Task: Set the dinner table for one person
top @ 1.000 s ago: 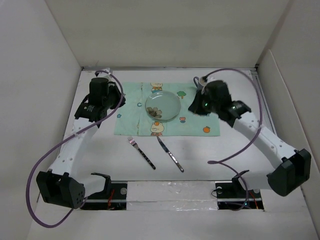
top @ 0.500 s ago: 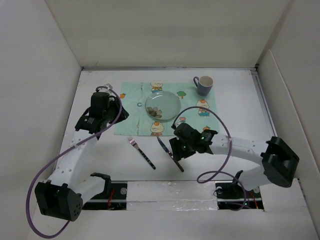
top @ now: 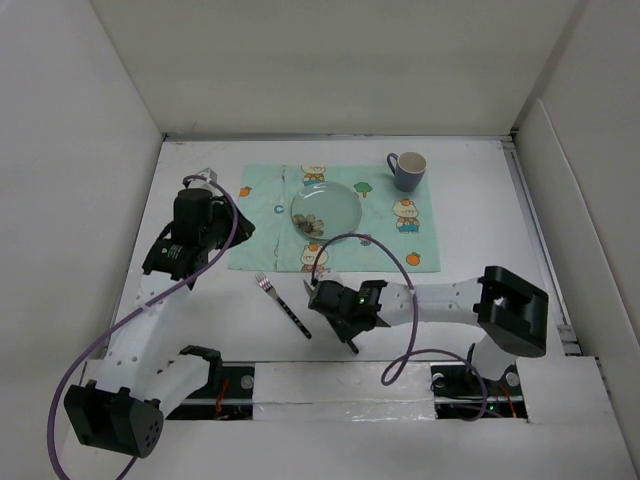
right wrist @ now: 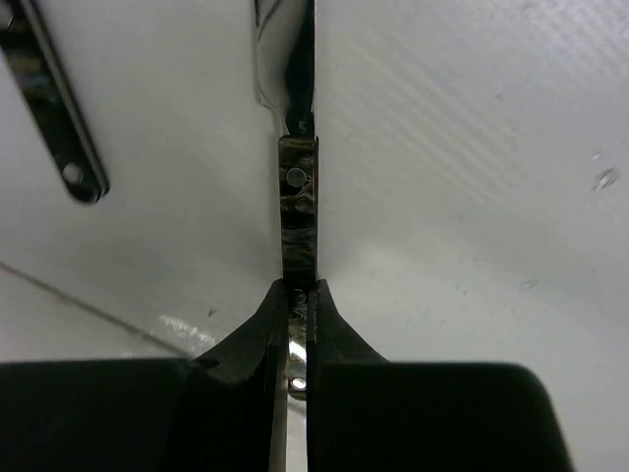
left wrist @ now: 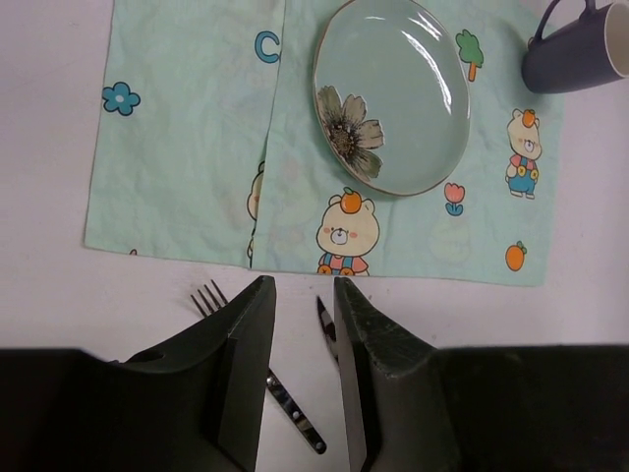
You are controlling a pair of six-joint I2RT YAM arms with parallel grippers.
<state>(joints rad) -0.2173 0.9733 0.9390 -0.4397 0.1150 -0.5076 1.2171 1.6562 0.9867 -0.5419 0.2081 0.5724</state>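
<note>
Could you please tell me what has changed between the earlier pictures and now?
The right gripper swung from the mug back toward the near edge and closed on the knife. The left gripper, open, drew back slightly. The fork, plate, mug and placemat stayed where they were.

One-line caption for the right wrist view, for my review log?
Right gripper pinching the knife by its handle on the white table, fork handle lying alongside.

Mint-green cloth placemat (left wrist: 187, 157) printed with cartoon bears, oranges and flowers.
Pale green glazed plate (left wrist: 413, 88) bears a brown flower; round mug (top: 407, 172) slate-blue; flat dinner table (top: 480, 230) matte white; steel knife (right wrist: 298, 211) shiny silver.
</note>
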